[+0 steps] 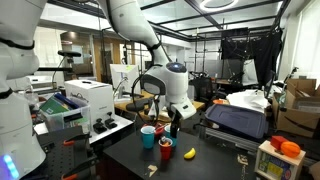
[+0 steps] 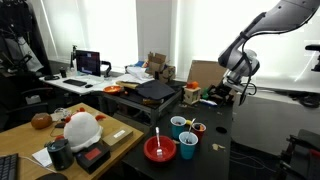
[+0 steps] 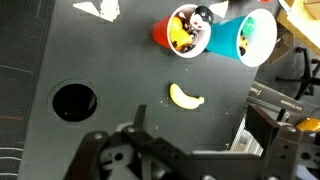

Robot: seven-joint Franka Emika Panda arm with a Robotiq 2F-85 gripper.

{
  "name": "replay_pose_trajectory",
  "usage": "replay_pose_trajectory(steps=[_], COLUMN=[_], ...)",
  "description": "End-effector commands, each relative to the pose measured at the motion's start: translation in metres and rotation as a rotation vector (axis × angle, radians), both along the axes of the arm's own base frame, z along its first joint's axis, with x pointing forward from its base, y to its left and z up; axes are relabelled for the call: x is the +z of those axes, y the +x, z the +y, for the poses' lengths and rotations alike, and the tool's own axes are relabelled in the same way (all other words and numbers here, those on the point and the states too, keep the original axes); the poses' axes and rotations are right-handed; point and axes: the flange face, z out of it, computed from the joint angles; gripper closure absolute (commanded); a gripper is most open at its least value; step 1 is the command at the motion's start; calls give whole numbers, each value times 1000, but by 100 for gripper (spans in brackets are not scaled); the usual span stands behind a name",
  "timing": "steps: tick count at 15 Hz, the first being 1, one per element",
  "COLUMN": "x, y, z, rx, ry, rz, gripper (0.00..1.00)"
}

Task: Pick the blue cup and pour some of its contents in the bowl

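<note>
1. The blue plastic cup with a white inside [image 3: 245, 40] stands upright on the dark worktop [image 3: 120, 60] close to one of its edges. It is just beside the red cup [image 3: 160, 33], and the wrist view does not settle whether they touch.
2. The end effector [image 3: 190, 162] hangs well apart from the cup with its fingers spread wide and nothing between them. In an exterior view it hovers above the worktop [image 1: 172, 122].
3. The cup looks like thin moulded plastic, so it is probably light, smooth and a little slippery. It is likely stiff enough for a moderate squeeze but would flex under a hard one.
4. The cup holds something green, so it is best treated as spillable and kept level.
5. The best hold seems to be across the side wall around mid-height, below the rim. Coming in from the side facing away from the bowl leaves the rim free to tip.
6. A small yellow banana [image 3: 185, 97] lies on the worktop between the end effector and the cup and should be cleared on the way in.
</note>
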Motion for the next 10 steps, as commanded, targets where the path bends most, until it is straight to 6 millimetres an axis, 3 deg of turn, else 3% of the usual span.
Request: replay_pose_trajectory(steps=[1,5,6,10], x=[-7,1,-11,-14], y=[11,7,9,9], z=[-4,-1,-7,-5], rx=[-6,31,26,30], ry=[12,-87,-40,-50], rz=[-8,41,24,33], gripper=[0,0,0,0])
